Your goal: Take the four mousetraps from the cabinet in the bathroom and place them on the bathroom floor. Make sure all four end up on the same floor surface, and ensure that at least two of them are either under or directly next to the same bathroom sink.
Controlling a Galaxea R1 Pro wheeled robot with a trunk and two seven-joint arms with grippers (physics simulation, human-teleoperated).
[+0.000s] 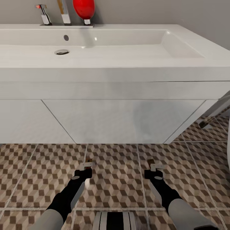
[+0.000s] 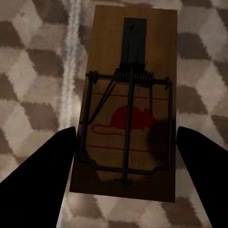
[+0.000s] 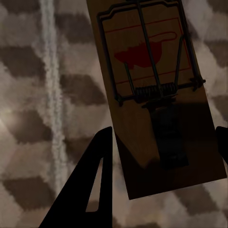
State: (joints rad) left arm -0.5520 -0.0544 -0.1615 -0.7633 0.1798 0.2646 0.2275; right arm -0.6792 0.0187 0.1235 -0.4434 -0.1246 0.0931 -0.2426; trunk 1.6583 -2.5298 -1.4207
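Two mousetraps are in hand, each a brown wooden slab with a black wire spring and a red mouse print. My left gripper (image 1: 87, 164) is shut on one mousetrap (image 2: 128, 61), with a dark finger at each long edge; its tip shows as a brown speck (image 1: 89, 159). My right gripper (image 1: 155, 166) is shut on the other mousetrap (image 3: 156, 95), also seen as a small brown tip (image 1: 150, 161). Both hang low over the cube-patterned bathroom floor (image 1: 115, 182), one tile short of the white sink (image 1: 95, 68). The cabinet is in view.
The sink's white vanity front (image 1: 121, 118) reaches down close to the floor ahead. A chrome faucet (image 1: 65, 12) and a red object (image 1: 83, 8) stand at the back. A slanted bar (image 1: 214, 113) and a white fixture (image 1: 228, 153) are at the right. My base (image 1: 115, 220) is below.
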